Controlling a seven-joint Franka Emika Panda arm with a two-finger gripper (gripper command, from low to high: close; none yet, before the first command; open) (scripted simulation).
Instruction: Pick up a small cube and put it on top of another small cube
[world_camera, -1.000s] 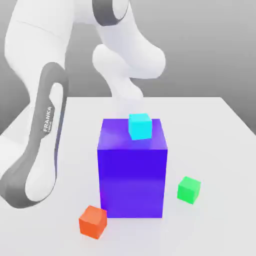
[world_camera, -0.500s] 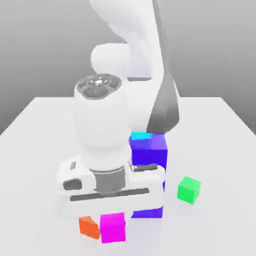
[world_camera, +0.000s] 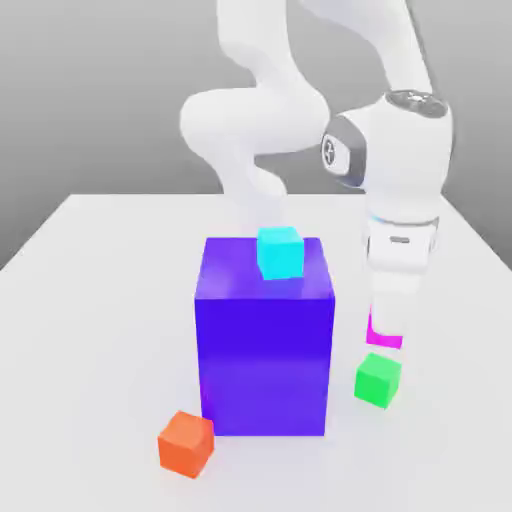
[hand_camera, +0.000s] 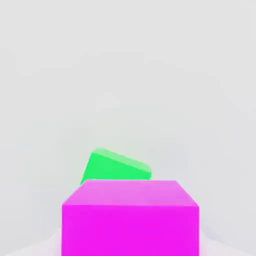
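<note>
Glossy white arm, no legible writing, gripper (world_camera: 385, 335) clamped on smooth magenta cube (world_camera: 383, 331), just above matte green cube (world_camera: 378, 379) at its six o'clock, white table (world_camera: 90, 300).

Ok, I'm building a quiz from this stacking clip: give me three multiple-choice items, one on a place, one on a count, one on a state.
1. Where does the small cyan cube sit?
A. on the large blue block
B. on the white table
C. on the orange cube

2. How many small cubes rest directly on the table?
A. one
B. two
C. four

3. What is the gripper doing?
A. standing open
B. shut on the small magenta cube
C. shut on nothing

Answers: 1 A, the cyan cube lies on the block's top face. 2 B, only the orange cube and the small green cube. 3 B, the magenta cube hangs at the hand's tip just above the green one.
</note>
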